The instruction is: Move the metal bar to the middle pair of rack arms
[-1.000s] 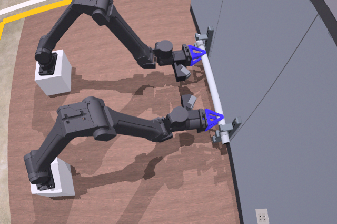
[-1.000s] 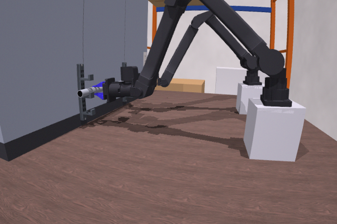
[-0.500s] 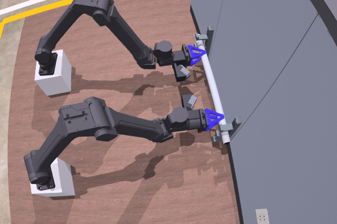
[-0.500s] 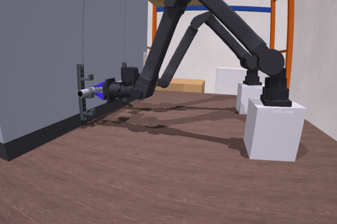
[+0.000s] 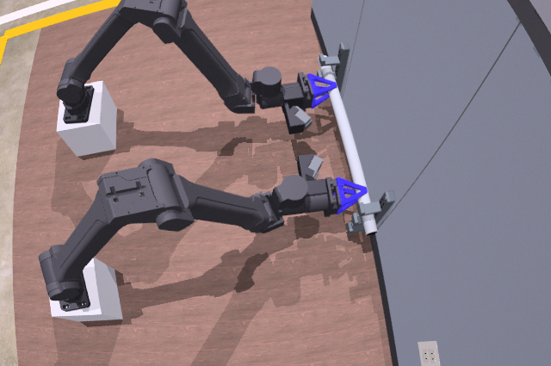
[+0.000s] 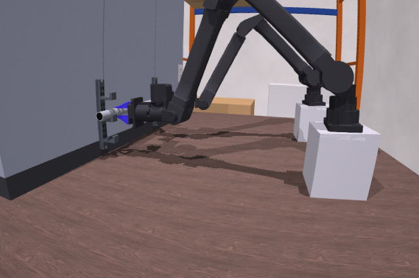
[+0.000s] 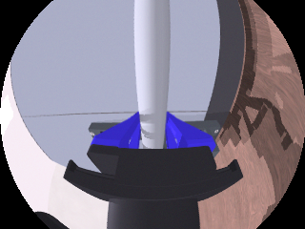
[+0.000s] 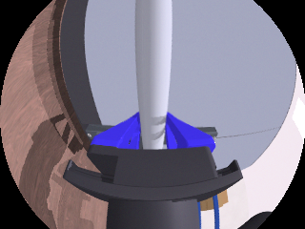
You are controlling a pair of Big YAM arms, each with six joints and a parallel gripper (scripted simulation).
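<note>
The white metal bar (image 5: 348, 139) (image 6: 105, 114) (image 7: 152, 52) (image 8: 153, 52) is level along the wall, at the height of the middle rack arms. In the exterior view its near end is just over the middle arm (image 6: 114, 118), below the upper arm (image 6: 112, 95) and above the lower arm (image 6: 114, 139); contact cannot be told. My left gripper (image 5: 334, 84) (image 7: 152, 115) is shut on the bar beside the left rack rail (image 5: 343, 57) (image 6: 98, 93). My right gripper (image 5: 365, 190) (image 8: 153, 116) is shut on it beside the right rail (image 5: 386, 205) (image 6: 154, 80). The right-side seating is unclear.
The grey wall (image 5: 427, 99) (image 6: 61, 48) stands just behind the bar. In the top view an upper rack arm (image 5: 369, 207) overhangs the bar outside my right gripper, and another (image 5: 330, 59) stands close to my left gripper. Both wrist cameras sit between the arms.
</note>
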